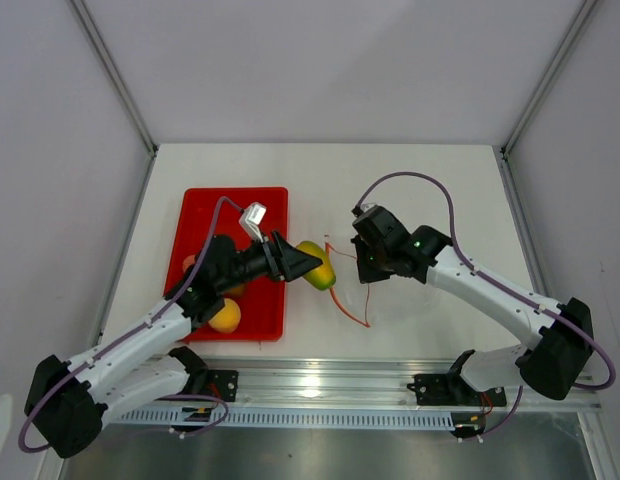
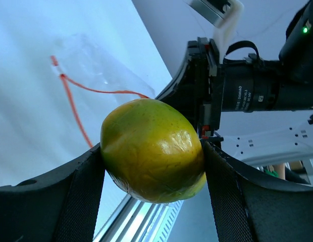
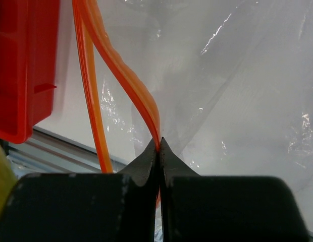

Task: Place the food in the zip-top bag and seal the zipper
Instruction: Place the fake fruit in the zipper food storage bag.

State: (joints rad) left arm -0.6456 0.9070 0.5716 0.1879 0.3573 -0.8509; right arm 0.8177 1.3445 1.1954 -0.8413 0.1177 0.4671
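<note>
A: What lies in the red tray [image 1: 235,205]?

B: An orange ball [image 1: 225,316] sits near the tray's front edge, just beside the left arm [image 1: 140,345]. That arm crosses the tray and hides most of the other fruit there.

A: And the left end effector [image 1: 310,262]?

B: It reaches past the tray's right edge. Its two fingers are clamped on either side of a green-yellow toy fruit [image 2: 152,151], which is held just right of the tray, over the table [image 1: 430,190].

A: Where is the zip-top bag [image 3: 237,101]?

B: It is right of the tray, beyond the held fruit, with its mouth turned toward the tray. The orange-red zipper [image 1: 352,312] is unsealed, and its two strips run apart.

A: And the right end effector [image 3: 158,146]?

B: It is farthest from the tray, with its fingers pressed together on one zipper strip. The other strip hangs free on the tray side.
</note>
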